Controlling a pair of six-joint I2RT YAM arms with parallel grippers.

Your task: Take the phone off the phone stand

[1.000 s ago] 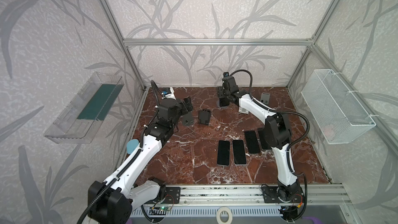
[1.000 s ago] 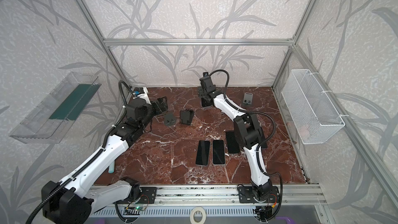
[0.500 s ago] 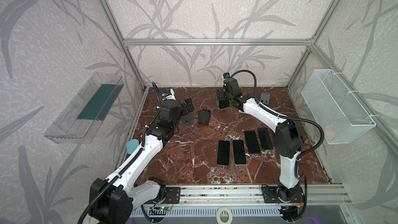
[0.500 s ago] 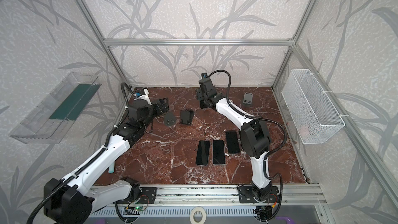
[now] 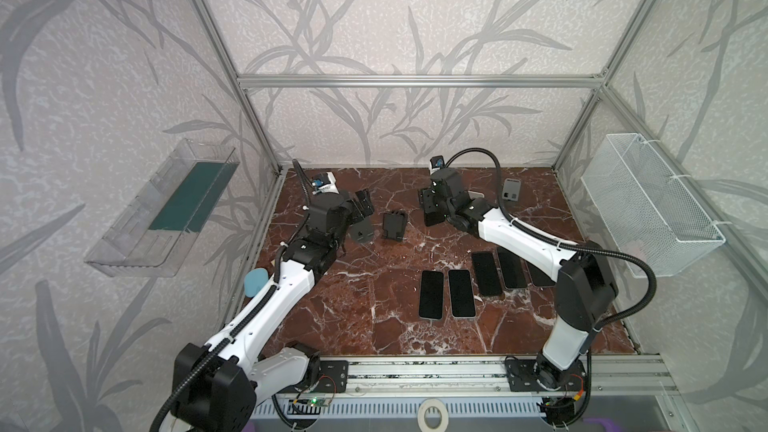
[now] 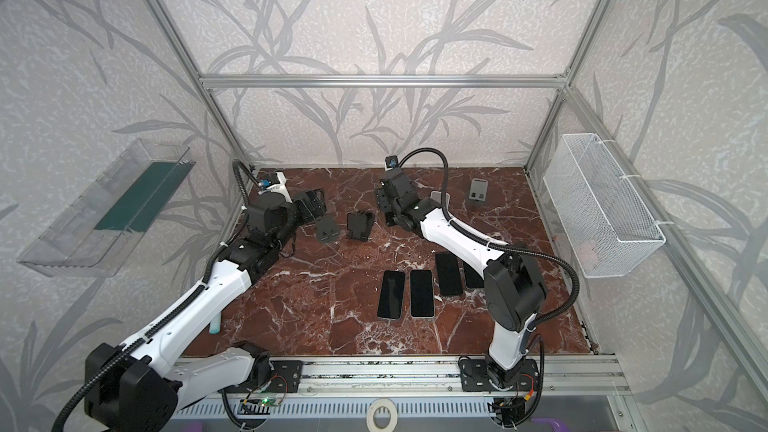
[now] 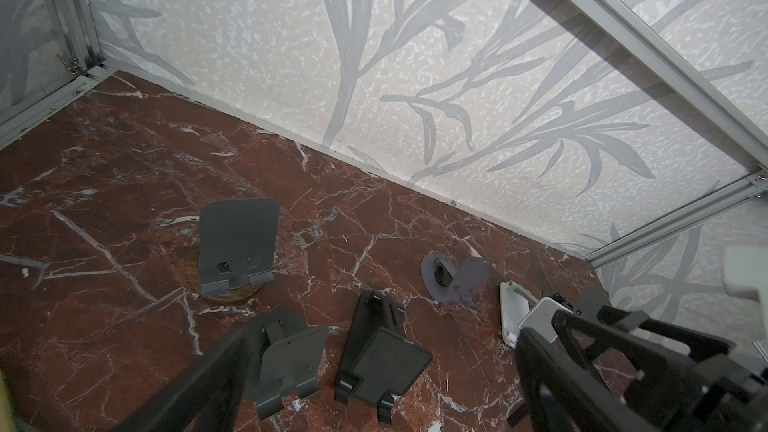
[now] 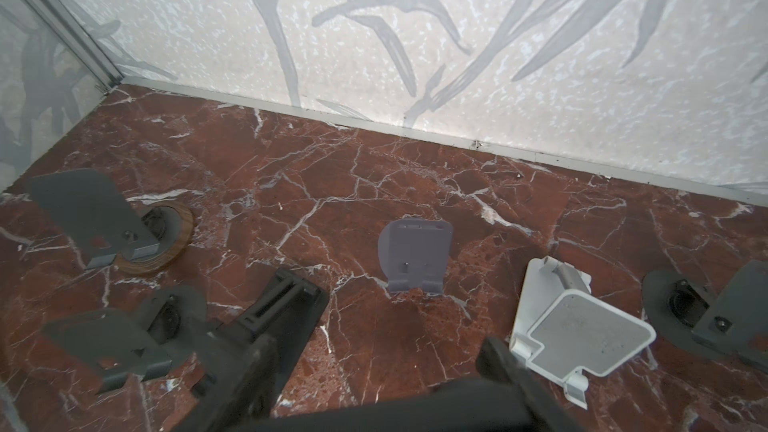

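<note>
Marble-red bench (image 5: 374, 326) check, scanning across from the left. The smaller change is the left end effector (image 5: 365, 203), upper left of centre in both top views. A second ago its jaws were already most of the way apart. Now they're spread as wide as they go with nothing between them, so it's released and empty. Just below it the dark grey stand (image 5: 360, 232) and the black stand (image 5: 394, 224) beside it are both bare, and the left wrist view agrees. Next, the right end effector (image 5: 430, 209) has moved, though it's still near the back. Its fingers (image 8: 270, 326) are parted and show a dark phone between them, so it's gripping that. The other phones (image 5: 461, 292) lie flat in a row in the lower middle of the frame, well apart from every stand. I count four for sure, plus a dark sliver under the arm that might be a fifth. The white stand (image 8: 582, 334) and the pale grey stand (image 5: 512, 191) at upper right are empty too. Far right, the right arm's elbow (image 5: 582, 284) has swung outward and lower, uncovering more of the row. My read: the phone is already off its stand but still in the right gripper, so the job doesn't look done yet.
</note>
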